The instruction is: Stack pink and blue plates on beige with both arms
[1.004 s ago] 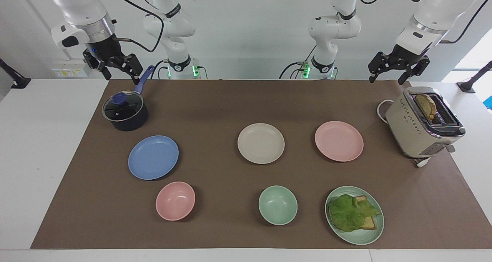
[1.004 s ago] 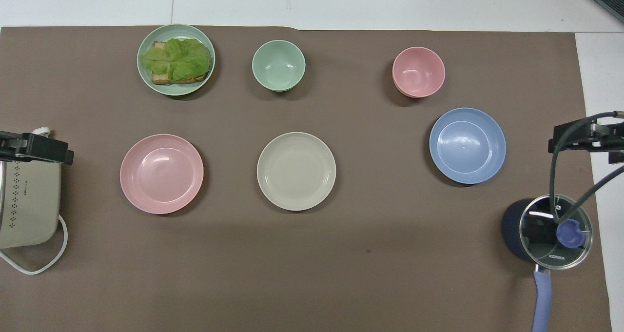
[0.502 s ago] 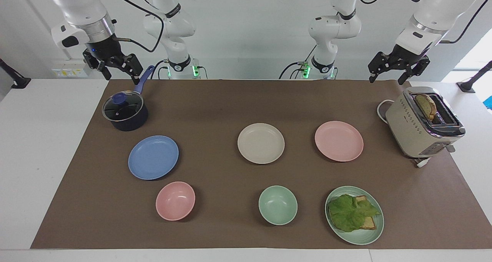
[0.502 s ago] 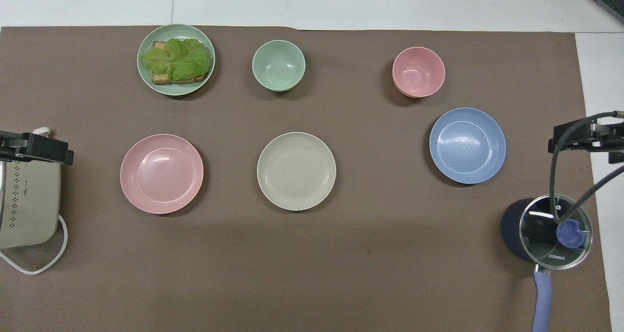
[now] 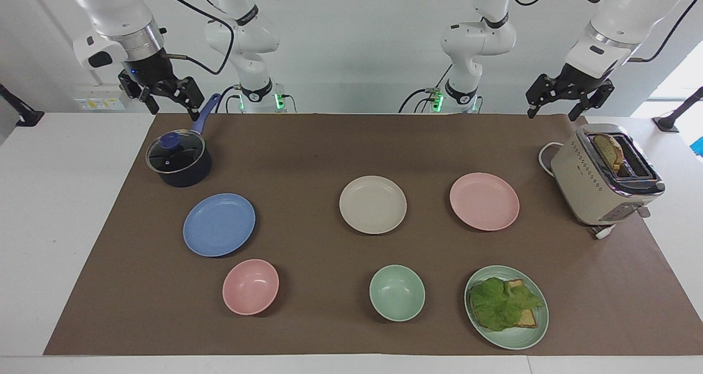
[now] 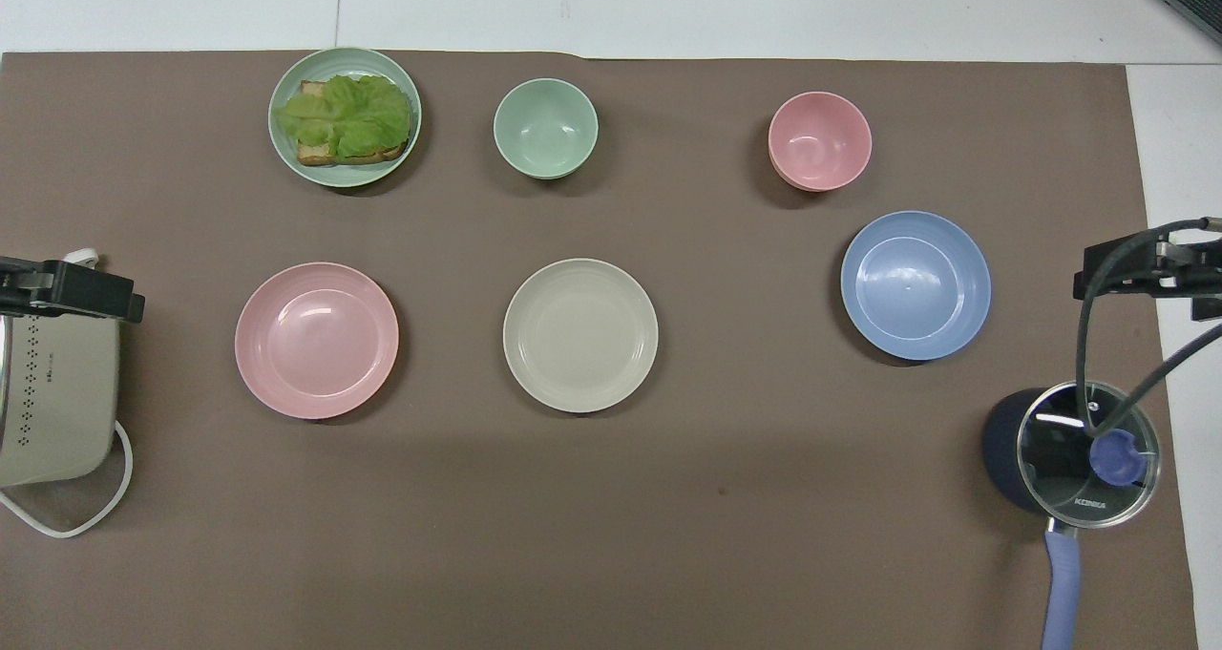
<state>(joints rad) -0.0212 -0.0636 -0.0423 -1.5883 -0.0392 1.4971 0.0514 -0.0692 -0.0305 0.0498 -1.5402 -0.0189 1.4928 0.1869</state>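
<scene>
The beige plate (image 5: 373,204) (image 6: 580,334) lies bare in the middle of the brown mat. Beside it, toward the left arm's end, lies the pink plate (image 5: 484,201) (image 6: 317,340). The blue plate (image 5: 219,224) (image 6: 916,284) lies apart toward the right arm's end. My left gripper (image 5: 553,110) (image 6: 67,289) hangs open and empty, high over the mat's edge by the toaster. My right gripper (image 5: 173,107) (image 6: 1146,268) hangs open and empty, high over the mat near the pot. Neither touches a plate.
A dark pot with a glass lid (image 5: 178,161) stands near the right arm. A toaster (image 5: 604,176) with bread stands near the left arm. Farther from the robots sit a pink bowl (image 5: 250,286), a green bowl (image 5: 397,292) and a green plate with lettuce and bread (image 5: 506,306).
</scene>
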